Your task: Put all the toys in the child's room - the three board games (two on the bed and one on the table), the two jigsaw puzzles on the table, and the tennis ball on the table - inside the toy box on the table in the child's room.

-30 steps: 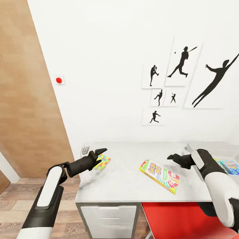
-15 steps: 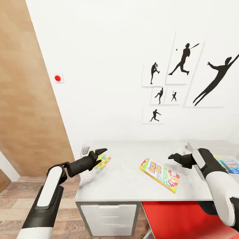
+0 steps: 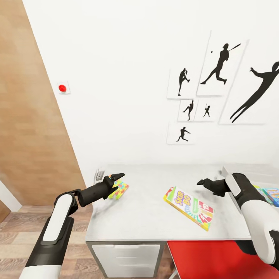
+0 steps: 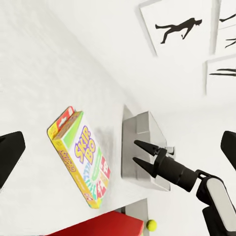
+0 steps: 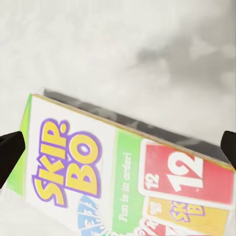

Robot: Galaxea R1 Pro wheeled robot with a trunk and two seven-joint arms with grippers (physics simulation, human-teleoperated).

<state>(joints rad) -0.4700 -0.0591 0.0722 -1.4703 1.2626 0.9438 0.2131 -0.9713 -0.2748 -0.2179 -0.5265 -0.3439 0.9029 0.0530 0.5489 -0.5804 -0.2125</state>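
Observation:
The SKIP BO board game [image 3: 188,207] lies flat on the light grey table [image 3: 143,213], right of the middle. My right gripper [image 3: 202,182] hovers open just above and behind it, and the box [image 5: 123,182] lies below its spread fingertips. My left gripper [image 3: 117,182] is open over a multicoloured jigsaw puzzle [image 3: 119,190] at the table's left end. The grey toy box [image 3: 228,173] stands at the right, partly behind my right arm, with a blue board game [image 3: 272,195] in it. A tennis ball [image 4: 151,225] shows past the table's edge; I cannot tell what it rests on.
A red seat [image 3: 217,259] sits under the table's front right. White drawers [image 3: 126,254] are below the front edge. The white wall carries black baseball silhouettes [image 3: 217,69] and a red button [image 3: 62,88]. A wooden door panel [image 3: 27,116] stands at the left.
The head camera has shifted a little, so the whole picture has moved. Both arms, the SKIP BO box and the puzzle keep their places.

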